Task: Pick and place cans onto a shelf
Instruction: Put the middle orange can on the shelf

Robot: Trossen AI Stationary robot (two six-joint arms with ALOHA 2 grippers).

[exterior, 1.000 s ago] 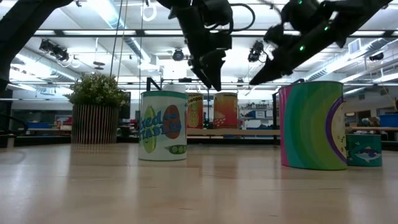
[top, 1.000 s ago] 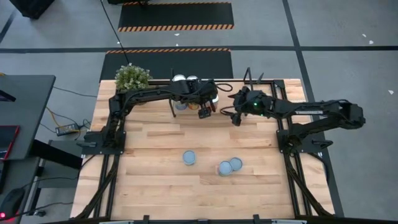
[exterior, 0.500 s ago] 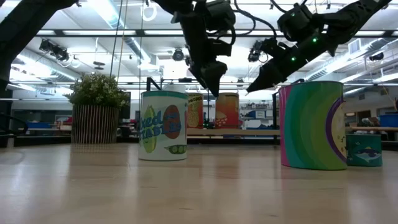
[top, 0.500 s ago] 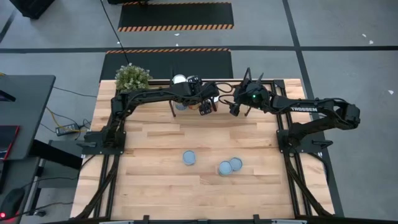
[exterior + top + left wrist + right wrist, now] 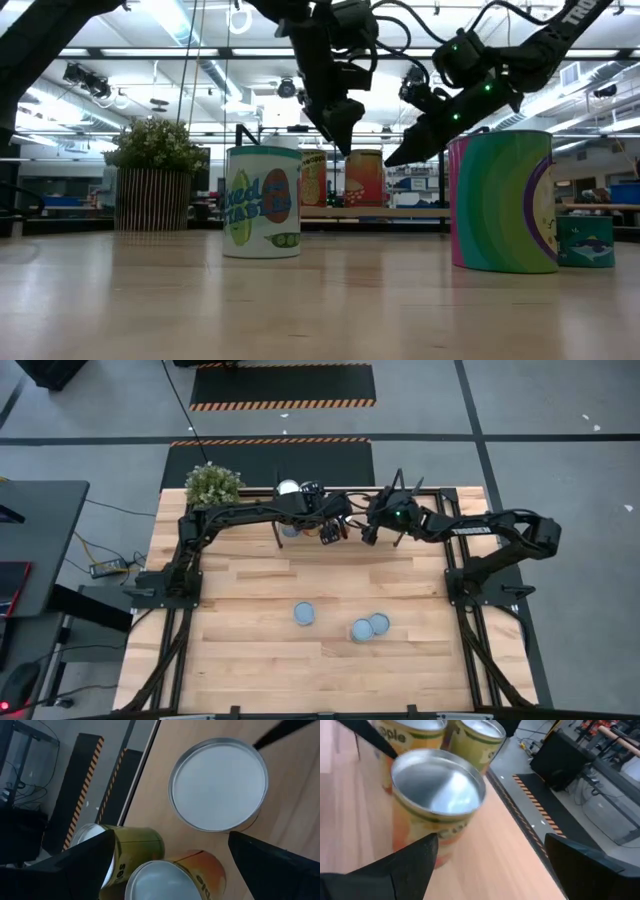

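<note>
Both grippers hover open and empty at the shelf [image 5: 425, 500] along the table's far edge. My left gripper [image 5: 334, 530] is above several cans on the shelf. Its wrist view shows a white-topped can [image 5: 218, 784], a yellow-green can [image 5: 127, 845] and an orange can [image 5: 172, 877] standing upright. My right gripper [image 5: 368, 536] is just to the right of it. An orange-labelled, silver-topped can [image 5: 437, 787] stands ahead of its fingers, with two more cans [image 5: 480, 735] behind. Three cans [image 5: 305, 614] [image 5: 361, 630] [image 5: 379, 623] stand on their bases mid-table.
A potted plant [image 5: 212, 484] stands at the far left corner. In the low view the table cans [image 5: 262, 200] [image 5: 505, 200] [image 5: 585, 240] stand before the shelf board [image 5: 400, 212]. The two grippers are close together [image 5: 340, 125] [image 5: 400, 155].
My right gripper has moved toward the table's left and far edges, closing on my left gripper and the shelf cans, and has come a little lower. It stays open.
</note>
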